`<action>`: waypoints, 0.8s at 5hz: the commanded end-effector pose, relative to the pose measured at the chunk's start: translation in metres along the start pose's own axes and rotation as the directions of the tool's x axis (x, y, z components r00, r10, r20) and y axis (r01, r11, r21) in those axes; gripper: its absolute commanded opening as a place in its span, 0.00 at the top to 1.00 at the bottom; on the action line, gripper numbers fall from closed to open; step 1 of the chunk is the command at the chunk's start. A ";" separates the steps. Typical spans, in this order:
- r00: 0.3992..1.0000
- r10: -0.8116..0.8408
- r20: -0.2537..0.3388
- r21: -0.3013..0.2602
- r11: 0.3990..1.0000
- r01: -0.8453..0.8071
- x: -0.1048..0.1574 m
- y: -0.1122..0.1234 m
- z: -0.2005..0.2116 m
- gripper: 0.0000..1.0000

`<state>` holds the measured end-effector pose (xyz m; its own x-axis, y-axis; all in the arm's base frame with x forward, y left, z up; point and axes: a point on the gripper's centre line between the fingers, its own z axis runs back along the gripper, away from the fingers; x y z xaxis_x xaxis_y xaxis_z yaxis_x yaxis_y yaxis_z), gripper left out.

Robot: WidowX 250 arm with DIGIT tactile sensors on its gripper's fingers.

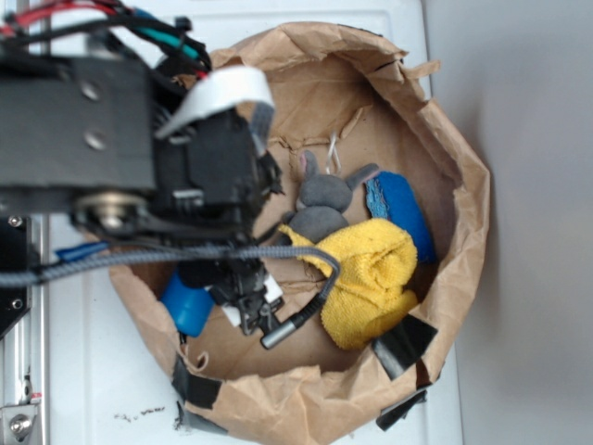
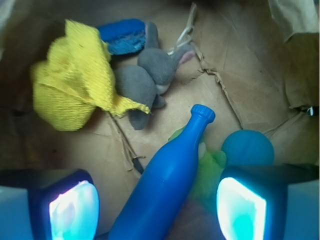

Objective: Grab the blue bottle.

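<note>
The blue bottle (image 2: 167, 180) lies below the gripper's (image 2: 157, 210) spread fingers (image 2: 72, 210), untouched, its neck pointing toward the grey plush (image 2: 147, 80) in the paper bag (image 1: 463, 185).

Robot-manipulation lab bench, not a home or shop. Indicated by: a white tabletop (image 1: 93, 371); a metal mounting rail with bolts (image 1: 18, 408) at its left edge; a black robot arm (image 1: 111, 139) trailing exposed cables (image 1: 139, 255); a makeshift brown-paper bin (image 1: 463, 232) patched with black tape (image 1: 403, 345); and an assortment of toy props inside, such as a grey plush (image 2: 145, 80) and a yellow cloth (image 2: 75, 75).
</note>
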<state>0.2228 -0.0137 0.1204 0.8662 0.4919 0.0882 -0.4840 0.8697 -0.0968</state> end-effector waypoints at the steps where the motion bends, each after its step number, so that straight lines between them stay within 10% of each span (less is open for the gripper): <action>1: 0.999 -0.021 -0.036 -0.021 1.000 0.020 0.000 0.009 -0.019 0.00; 4: 0.998 -0.068 0.004 -0.077 0.995 0.068 -0.008 0.002 -0.065 0.00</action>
<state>0.2207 -0.0184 0.0521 0.8941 0.4403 0.0813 -0.4247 0.8915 -0.1577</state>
